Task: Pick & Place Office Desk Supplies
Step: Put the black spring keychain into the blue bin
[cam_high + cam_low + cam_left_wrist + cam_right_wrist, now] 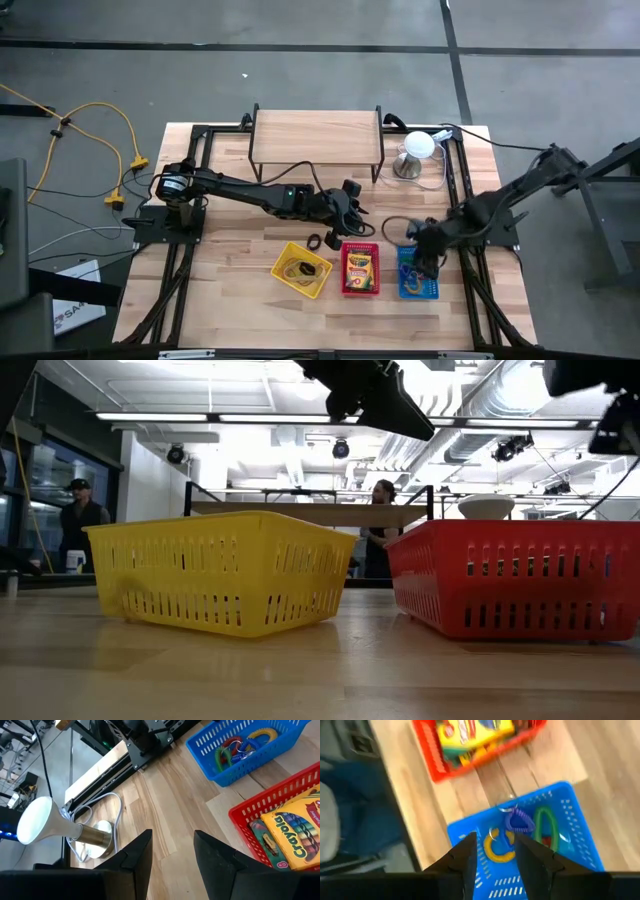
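Observation:
Three small baskets stand in a row near the table's near edge. The yellow basket (302, 268) holds tan rubber-band loops. The red basket (360, 267) holds crayon boxes (295, 837). The blue basket (418, 272) holds coloured rings (540, 827), with a purple coiled ring (520, 822) among them. My right gripper (495, 840) hovers open over the blue basket, just above the purple ring. My left gripper (352, 208) hangs open over bare table beyond the red basket. One small dark ring lies on the table by the yellow basket's far corner.
A white dome lamp on a metal base (415, 152) stands with its cable near the table's far right corner. A wooden riser shelf (316, 138) spans the far middle. Black frame rails run along both table sides. People stand in the room behind (80, 510).

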You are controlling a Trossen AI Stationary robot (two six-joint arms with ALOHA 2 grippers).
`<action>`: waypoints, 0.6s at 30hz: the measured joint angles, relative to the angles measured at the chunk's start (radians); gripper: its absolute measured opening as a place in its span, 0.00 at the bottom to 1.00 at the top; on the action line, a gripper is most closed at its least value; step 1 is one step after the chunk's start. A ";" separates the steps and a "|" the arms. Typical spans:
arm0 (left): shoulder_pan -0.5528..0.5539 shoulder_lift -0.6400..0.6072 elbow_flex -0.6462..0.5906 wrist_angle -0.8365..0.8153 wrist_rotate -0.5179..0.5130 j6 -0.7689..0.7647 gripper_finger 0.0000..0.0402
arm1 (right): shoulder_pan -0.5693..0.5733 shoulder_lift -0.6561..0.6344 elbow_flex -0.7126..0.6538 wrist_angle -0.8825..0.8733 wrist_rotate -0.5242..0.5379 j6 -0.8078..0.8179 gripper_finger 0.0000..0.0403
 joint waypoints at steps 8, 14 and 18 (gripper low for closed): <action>0.000 0.000 0.000 -0.002 0.000 -0.005 0.34 | -0.095 -0.216 0.000 -0.005 0.075 -0.056 0.29; 0.000 0.000 0.000 -0.002 0.000 -0.008 0.34 | -0.114 -0.269 0.000 -0.005 0.157 -0.081 0.29; 0.000 0.000 0.000 -0.002 0.000 -0.007 0.34 | -0.115 -0.267 0.000 0.000 0.267 -0.151 0.29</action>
